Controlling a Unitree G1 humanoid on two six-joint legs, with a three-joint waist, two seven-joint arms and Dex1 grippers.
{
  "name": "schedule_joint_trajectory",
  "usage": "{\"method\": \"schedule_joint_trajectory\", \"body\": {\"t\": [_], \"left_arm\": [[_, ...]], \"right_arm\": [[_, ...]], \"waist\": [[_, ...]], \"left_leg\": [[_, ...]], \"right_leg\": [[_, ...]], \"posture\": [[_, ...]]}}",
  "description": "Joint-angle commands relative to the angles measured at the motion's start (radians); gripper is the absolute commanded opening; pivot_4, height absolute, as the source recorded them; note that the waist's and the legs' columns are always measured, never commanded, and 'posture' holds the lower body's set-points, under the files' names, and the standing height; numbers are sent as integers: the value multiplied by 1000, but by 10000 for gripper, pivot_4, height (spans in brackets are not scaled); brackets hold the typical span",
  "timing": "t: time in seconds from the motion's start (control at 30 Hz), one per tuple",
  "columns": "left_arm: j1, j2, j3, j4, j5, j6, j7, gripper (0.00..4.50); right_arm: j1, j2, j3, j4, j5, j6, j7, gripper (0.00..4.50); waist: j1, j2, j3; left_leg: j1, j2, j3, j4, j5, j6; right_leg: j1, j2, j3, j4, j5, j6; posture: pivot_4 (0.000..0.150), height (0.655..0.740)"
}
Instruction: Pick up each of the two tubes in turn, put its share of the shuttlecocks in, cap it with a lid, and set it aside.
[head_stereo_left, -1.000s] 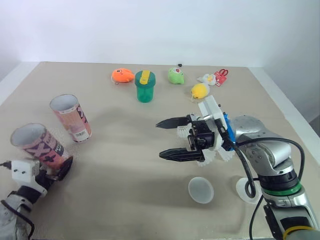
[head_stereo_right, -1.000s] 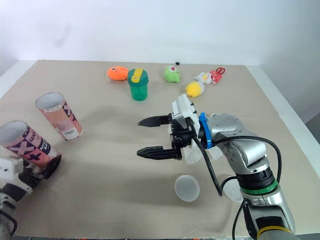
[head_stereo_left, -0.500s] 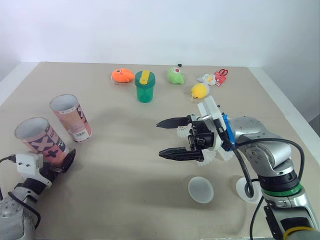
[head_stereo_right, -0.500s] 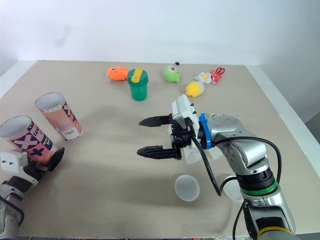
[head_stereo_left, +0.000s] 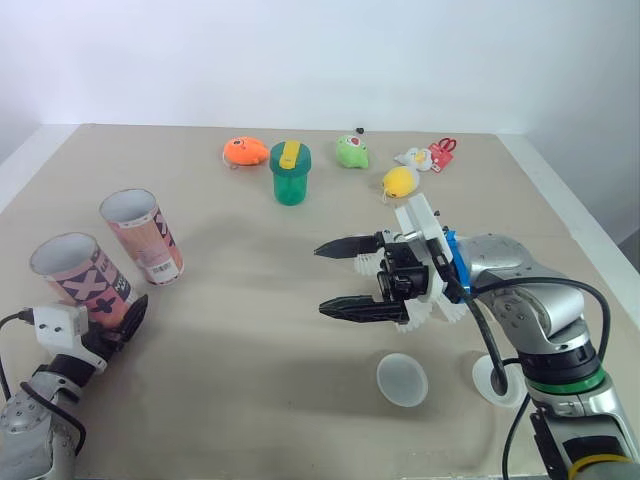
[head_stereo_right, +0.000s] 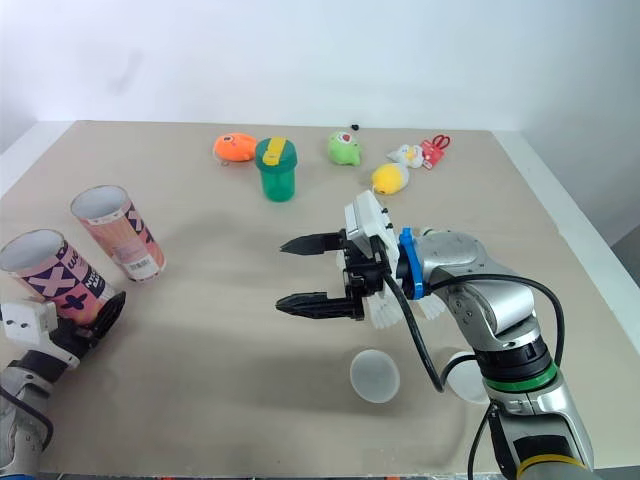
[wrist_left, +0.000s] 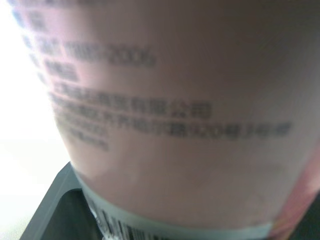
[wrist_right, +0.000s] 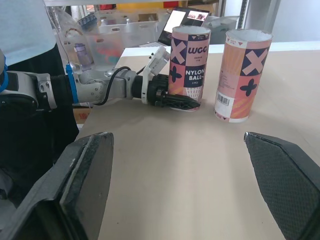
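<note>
At the table's front left: left gripper (wrist_right: 182, 102), clamped on the foot of the first tube (head_stereo_left: 80, 282), near upright, mouth up. Mid-table, well to its right: right gripper (head_stereo_left: 325, 280), fingers apart, pointing toward that tube. Beyond: second tube (head_stereo_left: 143, 237), free-standing. The right wrist view gives the clamp plainly; the left wrist view gives the label.

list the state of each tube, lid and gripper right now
near tube: uncapped, upright, held near its base
far tube: uncapped, standing free
left gripper: shut on near tube
right gripper: open, empty
lids: both lying loose, on neither tube
green cup: upright, cap on
</note>
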Motion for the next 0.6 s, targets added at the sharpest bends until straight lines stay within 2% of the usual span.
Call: {"method": "schedule_joint_trajectory", "body": {"t": [0.03, 0.2, 0.3, 0.4, 0.5, 0.6], "left_arm": [[41, 10, -9, -22, -6, 11, -7, 34438], [206, 95, -12, -235, -27, 65, -84, 34438], [325, 217, 33, -394, -83, 152, -182, 34438], [404, 346, 41, -477, -79, 193, -294, 34438], [383, 501, 32, -526, -91, 291, -374, 34438], [292, 699, -16, -506, -58, 372, -471, 34438]], "right_arm": [[15, -10, -41, -51, 28, 11, -21, 45000], [116, -17, -146, -172, 159, 100, -127, 45000], [227, -49, -221, -263, 217, 140, -197, 45000], [344, -63, -275, -320, 213, 135, -267, 45000], [496, -58, -293, -386, 129, 66, -314, 45000], [606, 36, -318, -457, 87, -12, -437, 45000]], "waist": [[0, 0, 0], [-2, 0, 0], [-1, -1, 0], [1, -1, 0], [4, -1, 1], [2, -1, 1]], "left_leg": [[0, 0, 0, 0, 0, 0], [-1, 0, 0, -3, -1, -1], [-1, -2, 0, -8, -1, -1], [-2, -3, 0, -10, -1, -1], [-2, -2, -1, -10, 0, -1], [-2, -1, -2, -10, 0, -1]], "right_leg": [[0, 0, 0, 0, 0, 0], [-2, -1, 2, -1, -1, 0], [-4, -3, 3, -2, -4, 2], [-4, -4, -1, -2, -8, -1], [-4, -4, -4, -2, -13, -4], [-4, -2, -5, -1, -15, -2]], "posture": [[1500, 7400], [1500, 7400], [1500, 7400], [1500, 7400], [1500, 7400], [1500, 7400]]}}
